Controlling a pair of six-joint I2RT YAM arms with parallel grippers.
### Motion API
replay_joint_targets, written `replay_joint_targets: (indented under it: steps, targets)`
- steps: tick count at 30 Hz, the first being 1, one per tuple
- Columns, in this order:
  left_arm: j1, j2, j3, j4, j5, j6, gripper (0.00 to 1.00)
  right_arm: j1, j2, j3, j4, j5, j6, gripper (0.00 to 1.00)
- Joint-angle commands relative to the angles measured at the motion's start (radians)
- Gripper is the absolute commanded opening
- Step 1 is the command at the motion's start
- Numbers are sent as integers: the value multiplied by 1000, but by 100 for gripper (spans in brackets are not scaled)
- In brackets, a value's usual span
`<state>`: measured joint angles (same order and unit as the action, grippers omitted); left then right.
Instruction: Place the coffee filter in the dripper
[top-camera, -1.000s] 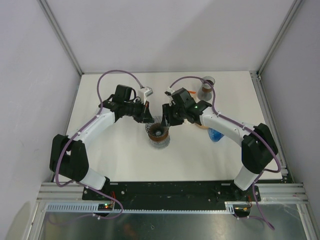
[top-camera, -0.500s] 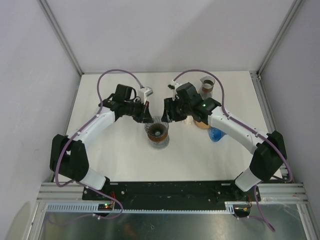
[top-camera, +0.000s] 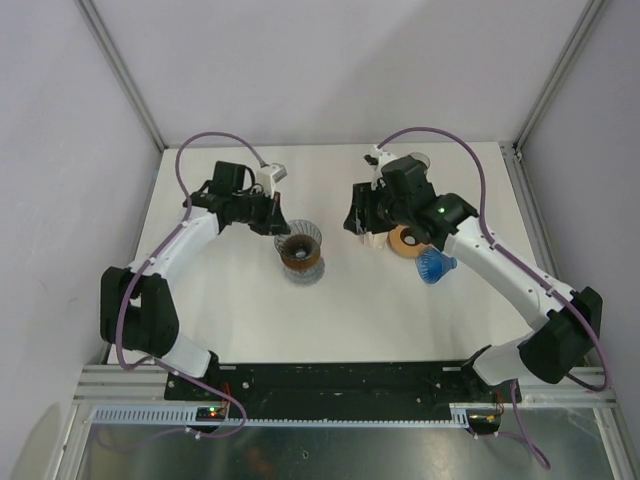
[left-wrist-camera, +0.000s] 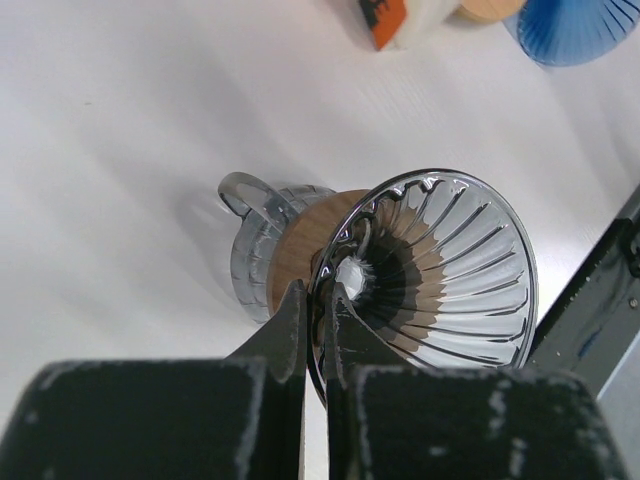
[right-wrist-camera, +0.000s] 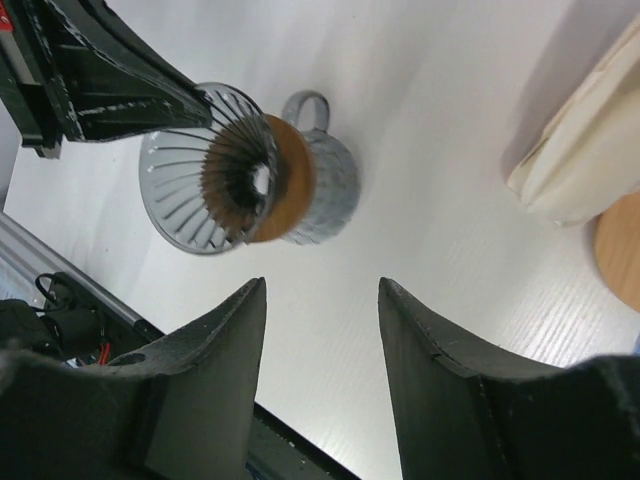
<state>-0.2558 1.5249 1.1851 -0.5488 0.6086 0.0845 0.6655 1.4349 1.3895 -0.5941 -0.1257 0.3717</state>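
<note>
Left end effector (left-wrist-camera: 320, 300) pinches dripper (left-wrist-camera: 440, 270) rim, coffee filter (right-wrist-camera: 585, 150) well apart.

Both arms are showing the same livery: the left arm (top-camera: 185, 243) and the right arm (top-camera: 500, 268) are wearing smooth white shells on their long links and chunky black housings at the joints. A purple cable (top-camera: 210, 136) is trailing off the left one, and a second purple cable (top-camera: 430, 130) is trailing off the right. A small green light (top-camera: 440, 210) is glowing on the right arm's black wrist housing, and a white connector block (top-camera: 271, 172) is sitting by the left wrist. The left gripper (left-wrist-camera: 318, 300) is showing slim black wedge fingers (left-wrist-camera: 285, 330) on scuffed matte blocks; the right gripper (right-wrist-camera: 322, 290) is showing broader black fingers (right-wrist-camera: 215, 370), curved like blades.
</note>
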Motion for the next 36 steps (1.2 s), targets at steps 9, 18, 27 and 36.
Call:
replay_joint_targets:
  steps: [9,18,27,36]
  targets:
    - [203,84,66,-49,-199,144,0,-60,-97,-51,-40,49,-27,53]
    - [253,111,67,-31,-203,180,0,-98,-120,-79,-46,63,-31,53]
    - [253,133,55,-30,-152,177,0,-104,-32,-86,29,315,-20,39]
    - [253,111,35,-31,-131,194,0,-108,133,-84,194,452,-1,32]
